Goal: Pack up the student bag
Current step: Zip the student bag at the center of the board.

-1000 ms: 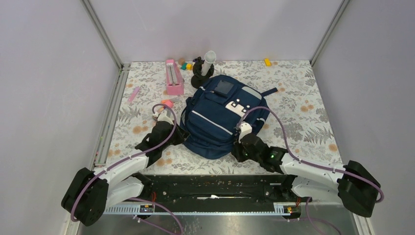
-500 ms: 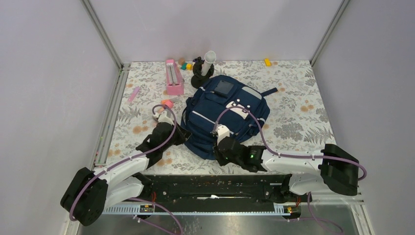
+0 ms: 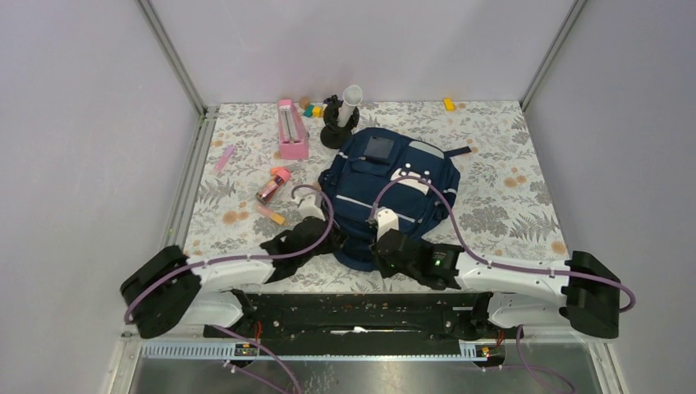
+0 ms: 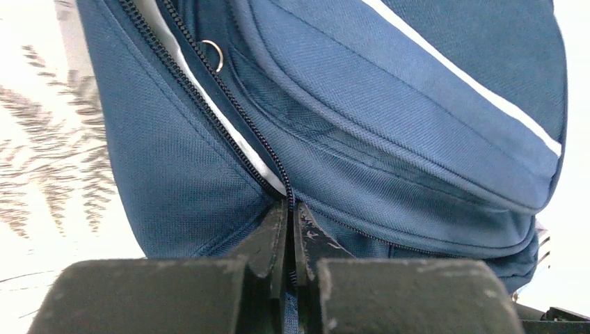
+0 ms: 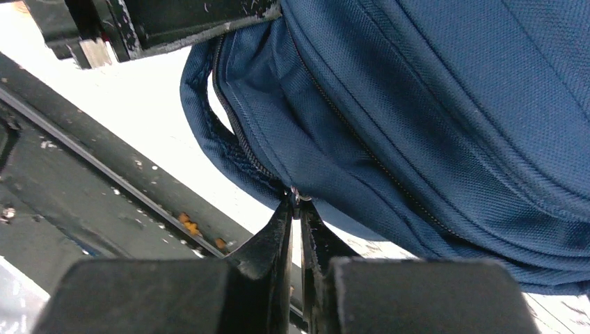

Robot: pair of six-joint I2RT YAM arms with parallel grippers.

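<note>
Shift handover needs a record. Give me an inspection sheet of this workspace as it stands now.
Surface: floral table cover, no spill seen.
Job's things: student bag lying front up by the arms; zip partly open, light lining showing.
Clutter: pink tray, black stand with white tube, coloured blocks, yellow block, pink stick, small bottle, orange-tipped stick.
Grippers: left gripper jaws shut on the bag's zip; right gripper jaws shut on a zip pull at the bag's near edge.
Cables: purple cables arch from both wrists.
Surroundings: grey walls, metal frame posts, black rail.
</note>
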